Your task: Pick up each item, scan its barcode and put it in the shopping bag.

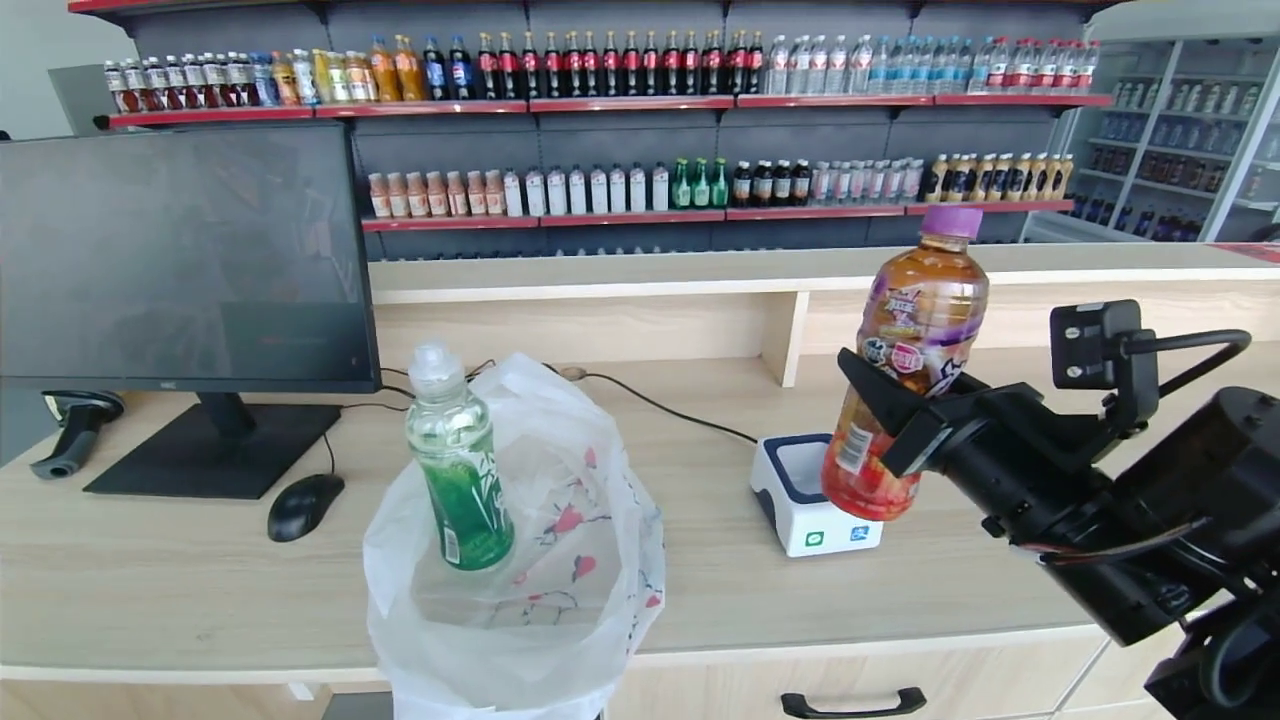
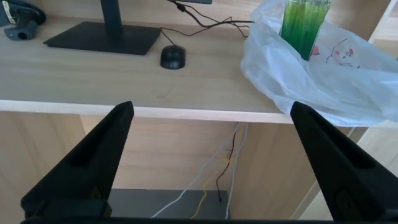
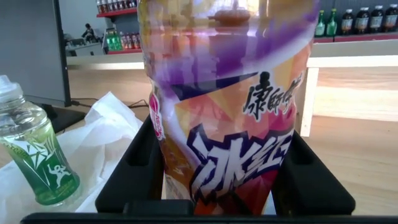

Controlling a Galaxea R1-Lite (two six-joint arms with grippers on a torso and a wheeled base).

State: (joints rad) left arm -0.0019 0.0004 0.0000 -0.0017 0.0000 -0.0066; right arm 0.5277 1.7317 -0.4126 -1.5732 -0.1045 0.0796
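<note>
My right gripper (image 1: 905,425) is shut on an orange tea bottle (image 1: 910,375) with a purple cap, held nearly upright just above the white barcode scanner (image 1: 812,495) on the counter. In the right wrist view the tea bottle (image 3: 227,106) stands between the black fingers (image 3: 137,168). A green bottle (image 1: 455,465) with a clear cap stands upright inside the open white shopping bag (image 1: 520,580) at the counter's front edge. The green bottle (image 2: 303,25) and bag (image 2: 323,68) also appear in the left wrist view, where my left gripper (image 2: 208,158) hangs open a little above counter height, holding nothing.
A monitor (image 1: 185,265) stands at the left with a black mouse (image 1: 303,505) and a handheld scanner (image 1: 70,430) nearby. Cables (image 1: 650,400) run across the back of the counter (image 1: 200,570). A raised wooden ledge (image 1: 780,290) and drink shelves lie behind.
</note>
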